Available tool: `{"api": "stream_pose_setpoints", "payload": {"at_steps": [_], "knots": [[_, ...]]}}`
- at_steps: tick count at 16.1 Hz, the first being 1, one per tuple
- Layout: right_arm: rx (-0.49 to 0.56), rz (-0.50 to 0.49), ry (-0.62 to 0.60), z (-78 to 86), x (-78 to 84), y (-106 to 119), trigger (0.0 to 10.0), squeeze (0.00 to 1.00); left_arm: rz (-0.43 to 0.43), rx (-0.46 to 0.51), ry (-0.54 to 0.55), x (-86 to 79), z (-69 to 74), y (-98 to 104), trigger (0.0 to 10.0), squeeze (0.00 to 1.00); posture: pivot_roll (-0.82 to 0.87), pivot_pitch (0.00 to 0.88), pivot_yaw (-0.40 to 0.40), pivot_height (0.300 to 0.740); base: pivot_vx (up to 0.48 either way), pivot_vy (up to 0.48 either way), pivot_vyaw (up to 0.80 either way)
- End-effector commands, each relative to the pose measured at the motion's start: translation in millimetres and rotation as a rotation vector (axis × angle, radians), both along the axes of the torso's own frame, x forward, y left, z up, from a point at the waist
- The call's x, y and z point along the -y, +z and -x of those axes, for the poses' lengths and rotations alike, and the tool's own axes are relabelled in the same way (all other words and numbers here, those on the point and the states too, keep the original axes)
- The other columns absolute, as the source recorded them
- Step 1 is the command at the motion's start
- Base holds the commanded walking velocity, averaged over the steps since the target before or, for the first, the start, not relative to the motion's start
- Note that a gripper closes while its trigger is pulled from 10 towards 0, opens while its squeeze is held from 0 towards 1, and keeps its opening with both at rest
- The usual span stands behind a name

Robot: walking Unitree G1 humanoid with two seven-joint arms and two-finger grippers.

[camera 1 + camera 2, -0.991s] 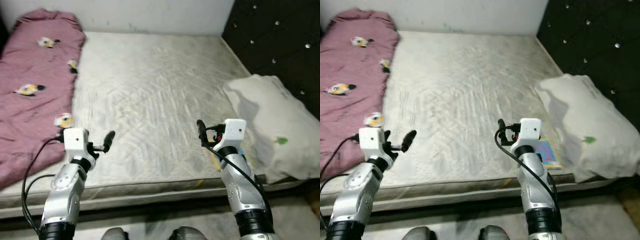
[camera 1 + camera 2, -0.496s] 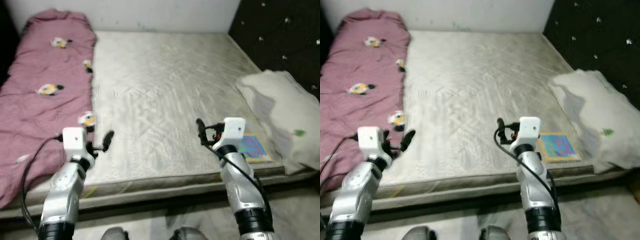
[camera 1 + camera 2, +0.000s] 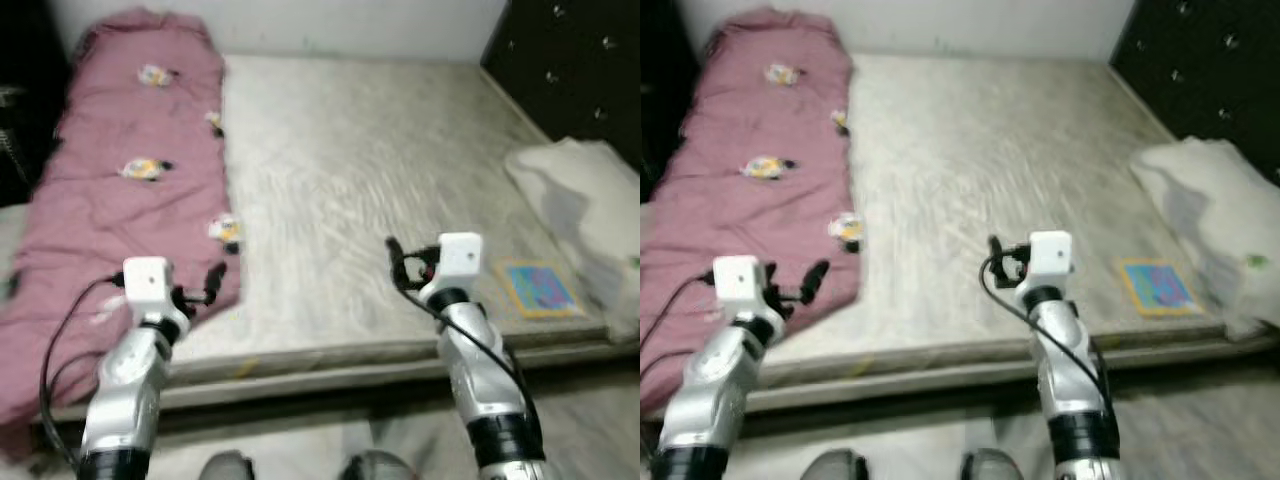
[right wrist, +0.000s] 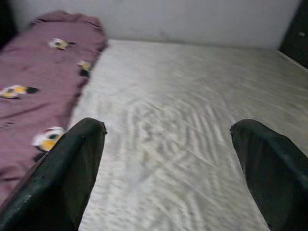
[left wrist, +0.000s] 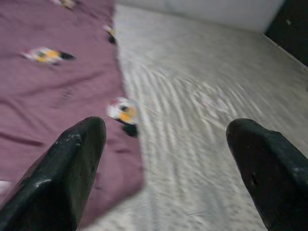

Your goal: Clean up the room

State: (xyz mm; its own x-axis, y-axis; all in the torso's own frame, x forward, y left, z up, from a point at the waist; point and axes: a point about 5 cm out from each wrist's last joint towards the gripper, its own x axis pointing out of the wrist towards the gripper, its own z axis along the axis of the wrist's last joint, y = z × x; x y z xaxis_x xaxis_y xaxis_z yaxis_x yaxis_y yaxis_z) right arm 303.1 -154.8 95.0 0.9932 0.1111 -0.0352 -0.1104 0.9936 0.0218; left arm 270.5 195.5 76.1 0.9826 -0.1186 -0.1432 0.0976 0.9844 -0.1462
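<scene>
The camera had swung left along the mattress (image 3: 400, 180), bringing more of the pink quilt (image 3: 120, 200) into view and pushing the pillow (image 3: 590, 210) and colourful booklet (image 3: 537, 287) toward the edge. Left gripper (image 3: 212, 285) and right gripper (image 3: 397, 262) hovered empty, fingers apart, so nothing was tidied yet.

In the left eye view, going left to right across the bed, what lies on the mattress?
Pink blanket → bare grey mattress → colourful booklet → white pillow.
</scene>
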Motion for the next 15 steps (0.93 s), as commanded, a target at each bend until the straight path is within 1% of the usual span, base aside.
{"api": "stream_pose_setpoints", "payload": {"at_steps": [1, 7, 10, 14, 15], "knots": [[-0.018, 0.012, -0.042, 2.7, 15.8, -3.6, 10.0, 0.00, 0.007, -0.009, -0.016, 8.8, -0.1, -1.7, 10.0, 0.00, 0.00, 0.076, -0.066, 0.740, 0.000, 0.480, 0.00], [-0.025, 0.008, -0.045, 4.9, 18.1, -5.4, 10.0, 0.00, -0.004, -0.019, -0.023, 9.9, 0.2, -4.3, 10.0, 0.00, 0.00, 0.067, -0.060, 0.740, 0.000, 0.480, 0.00], [-0.018, 0.012, -0.031, 4.4, 16.7, -4.7, 10.0, 0.00, -0.007, -0.018, -0.024, 10.4, -0.4, -4.2, 10.0, 0.00, 0.00, 0.064, -0.059, 0.740, 0.000, 0.480, 0.00], [-0.011, 0.014, -0.023, 4.2, 14.9, -4.0, 10.0, 0.00, -0.012, -0.019, -0.021, 9.9, -0.6, -4.8, 10.0, 0.00, 0.00, 0.059, -0.059, 0.740, 0.000, 0.480, 0.75], [-0.012, 0.015, -0.024, 3.8, 15.0, -4.1, 10.0, 0.00, -0.013, -0.021, -0.020, 9.8, -0.8, -5.0, 10.0, 0.00, 0.00, 0.056, -0.059, 0.740, 0.000, 0.480, 0.00]]}}
